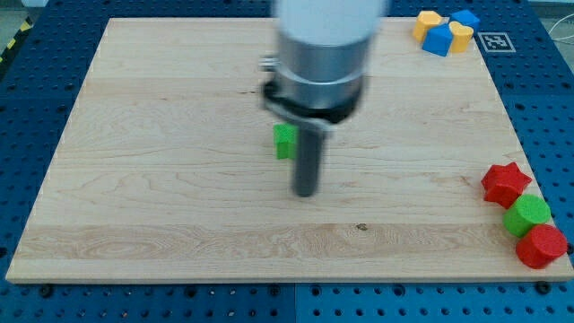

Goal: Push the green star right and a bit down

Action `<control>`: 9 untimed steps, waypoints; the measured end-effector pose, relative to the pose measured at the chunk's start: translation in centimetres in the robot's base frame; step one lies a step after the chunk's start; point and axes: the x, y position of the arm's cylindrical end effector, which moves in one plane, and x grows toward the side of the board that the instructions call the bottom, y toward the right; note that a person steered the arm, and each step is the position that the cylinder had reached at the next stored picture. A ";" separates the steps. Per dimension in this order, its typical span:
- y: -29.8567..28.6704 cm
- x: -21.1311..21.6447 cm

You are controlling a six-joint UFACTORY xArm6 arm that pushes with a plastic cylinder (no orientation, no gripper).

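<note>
My tip (307, 192), a bare rod with no claw to clench, stood just right of the green block (284, 141), shape half hidden; open board (161, 197) lay rightward toward the red star (505, 183).

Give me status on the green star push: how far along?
Nothing looks done: the green block, mostly hidden behind the rod, sits mid-board. In hand: my tip rests just below and right of it. Left: get to its left side and make the whole push right and slightly down.

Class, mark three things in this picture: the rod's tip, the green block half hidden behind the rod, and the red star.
my tip (307, 193), camera view, the rod's very lower end.
green block (284, 141), camera view, its visible left part.
red star (506, 183), camera view, its top face.
</note>
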 end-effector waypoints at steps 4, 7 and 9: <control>0.9 -6.2; 7.6 -10.5; 12.9 -7.4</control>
